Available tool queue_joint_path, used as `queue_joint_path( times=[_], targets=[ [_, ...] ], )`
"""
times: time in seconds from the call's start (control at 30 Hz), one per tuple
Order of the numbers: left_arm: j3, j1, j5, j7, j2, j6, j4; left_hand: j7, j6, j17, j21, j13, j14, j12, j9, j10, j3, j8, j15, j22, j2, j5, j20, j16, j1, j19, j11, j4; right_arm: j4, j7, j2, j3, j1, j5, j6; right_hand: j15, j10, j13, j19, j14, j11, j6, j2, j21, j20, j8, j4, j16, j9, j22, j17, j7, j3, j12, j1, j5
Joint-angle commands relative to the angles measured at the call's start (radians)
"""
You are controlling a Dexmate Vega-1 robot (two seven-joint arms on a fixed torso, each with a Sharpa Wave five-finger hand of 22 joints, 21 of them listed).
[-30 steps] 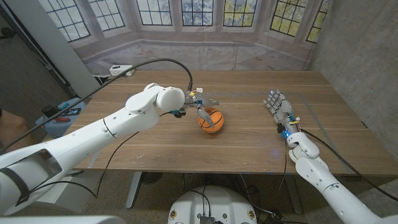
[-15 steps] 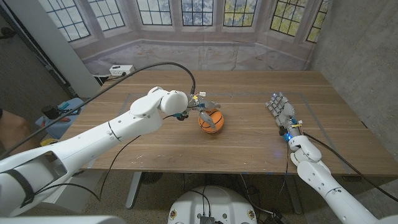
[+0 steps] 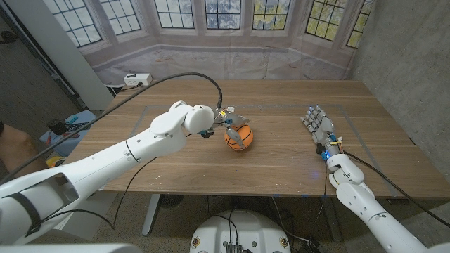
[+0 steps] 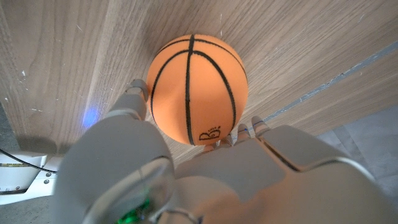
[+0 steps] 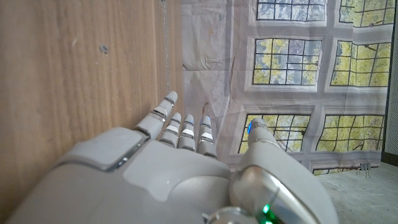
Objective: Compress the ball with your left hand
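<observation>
Orange ball (image 3: 238, 136), marked like a small basketball with black seams, sits on the wooden counter (image 3: 211, 165) near its middle. The left hand (image 3: 229, 121) is on it: in the head view its fingers (image 3: 233, 135) drape over the top and the near side of the ball. In the left wrist view the ball (image 4: 197, 89) rests between fingers (image 4: 138, 94) on either side, which touch its surface. The ball looks round there, with no dent or flattening to be seen, so I judge that the hand is around it but still open, and the squeeze itself is not yet done. What is left is to close the fingers until the ball gives. Well apart, toward the counter's right side, the right hand (image 3: 318, 125) holds nothing, its fingers straight and side by side, pointing forward above the counter.
</observation>
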State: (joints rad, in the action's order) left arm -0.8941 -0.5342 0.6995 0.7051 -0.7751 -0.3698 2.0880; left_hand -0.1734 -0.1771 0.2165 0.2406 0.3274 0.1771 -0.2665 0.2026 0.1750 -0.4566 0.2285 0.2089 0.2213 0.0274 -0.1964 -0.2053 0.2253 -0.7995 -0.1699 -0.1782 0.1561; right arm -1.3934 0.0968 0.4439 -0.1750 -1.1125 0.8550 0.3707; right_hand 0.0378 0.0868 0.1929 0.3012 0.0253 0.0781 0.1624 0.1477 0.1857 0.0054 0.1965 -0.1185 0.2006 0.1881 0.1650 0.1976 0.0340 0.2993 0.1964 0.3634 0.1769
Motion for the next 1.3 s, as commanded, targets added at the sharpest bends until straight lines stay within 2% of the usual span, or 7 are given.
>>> queue_joint_path(
  times=[0.03,0.53,0.93,1.13,1.23,1.3],
  targets=[
    [0.002,-0.013,0.029,-0.017,0.006,-0.001,-0.02,-0.01,0.003,0.006,0.012,0.009,-0.007,-0.014,0.007,0.067,-0.006,0.012,-0.001,0.003,0.007,-0.007,0.0,0.011,-0.027,0.013,0.007,0.008,0.001,0.005,0.009,-0.006,0.017,-0.004,-0.021,0.006,-0.002,0.006,0.001,0.001,0.005,0.002,-0.005,0.007,0.004,-0.002,-0.001,0.004,0.003,0.006,0.002,-0.004,-0.004,0.003,-0.002,0.0],
    [-0.005,-0.004,0.016,-0.022,0.028,0.017,-0.064,-0.011,0.036,0.014,0.027,0.029,-0.041,-0.033,0.013,0.043,-0.004,0.027,-0.007,0.007,0.013,-0.01,0.001,0.023,-0.049,0.036,0.015,0.006,-0.058,-0.018,0.039,-0.002,0.013,-0.019,-0.047,0.005,-0.004,0.006,-0.001,-0.001,0.005,0.002,-0.004,0.007,0.005,-0.002,-0.001,0.004,0.003,0.006,0.002,-0.004,-0.004,0.003,-0.003,0.0],
    [0.002,-0.014,0.016,-0.063,0.031,0.016,-0.069,0.0,0.119,0.029,0.061,0.058,-0.134,-0.084,0.024,-0.039,-0.001,0.061,-0.041,0.008,0.025,-0.011,0.028,0.061,-0.085,0.106,0.054,0.008,-0.086,-0.031,0.054,-0.001,0.008,-0.032,-0.055,0.005,-0.005,0.006,-0.002,-0.002,0.005,0.002,-0.003,0.007,0.003,-0.002,-0.001,0.003,0.003,0.006,0.001,-0.003,-0.003,0.003,-0.002,0.001],
    [0.008,-0.022,0.012,-0.078,0.027,0.013,-0.063,0.002,0.153,0.036,0.07,0.068,-0.16,-0.101,0.028,-0.066,0.001,0.075,-0.051,0.008,0.03,-0.011,0.032,0.072,-0.096,0.123,0.063,0.008,-0.095,-0.037,0.056,-0.002,0.002,-0.034,-0.058,0.005,-0.005,0.006,-0.002,-0.002,0.005,0.003,-0.003,0.006,0.004,-0.002,-0.002,0.003,0.003,0.006,0.001,-0.003,-0.003,0.003,-0.002,0.001],
    [0.02,-0.035,0.006,-0.097,0.018,0.012,-0.048,0.008,0.193,0.04,0.081,0.075,-0.186,-0.119,0.032,-0.095,0.005,0.09,-0.061,0.008,0.029,-0.011,0.034,0.083,-0.102,0.147,0.073,0.008,-0.103,-0.041,0.059,-0.002,-0.002,-0.036,-0.062,0.006,-0.005,0.006,-0.002,-0.002,0.006,0.003,-0.003,0.007,0.005,-0.002,-0.002,0.003,0.003,0.006,0.001,-0.003,-0.003,0.003,-0.002,0.001],
    [0.026,-0.04,0.001,-0.102,0.014,0.009,-0.04,0.022,0.225,0.045,0.093,0.083,-0.22,-0.135,0.036,-0.12,0.01,0.102,-0.071,0.006,0.028,-0.01,0.044,0.097,-0.108,0.174,0.082,0.008,-0.106,-0.043,0.06,-0.003,-0.003,-0.036,-0.065,0.006,-0.005,0.006,-0.002,-0.002,0.004,0.002,-0.003,0.007,0.006,-0.002,-0.002,0.003,0.003,0.006,0.001,-0.004,-0.003,0.003,-0.002,0.001]
  ],
)
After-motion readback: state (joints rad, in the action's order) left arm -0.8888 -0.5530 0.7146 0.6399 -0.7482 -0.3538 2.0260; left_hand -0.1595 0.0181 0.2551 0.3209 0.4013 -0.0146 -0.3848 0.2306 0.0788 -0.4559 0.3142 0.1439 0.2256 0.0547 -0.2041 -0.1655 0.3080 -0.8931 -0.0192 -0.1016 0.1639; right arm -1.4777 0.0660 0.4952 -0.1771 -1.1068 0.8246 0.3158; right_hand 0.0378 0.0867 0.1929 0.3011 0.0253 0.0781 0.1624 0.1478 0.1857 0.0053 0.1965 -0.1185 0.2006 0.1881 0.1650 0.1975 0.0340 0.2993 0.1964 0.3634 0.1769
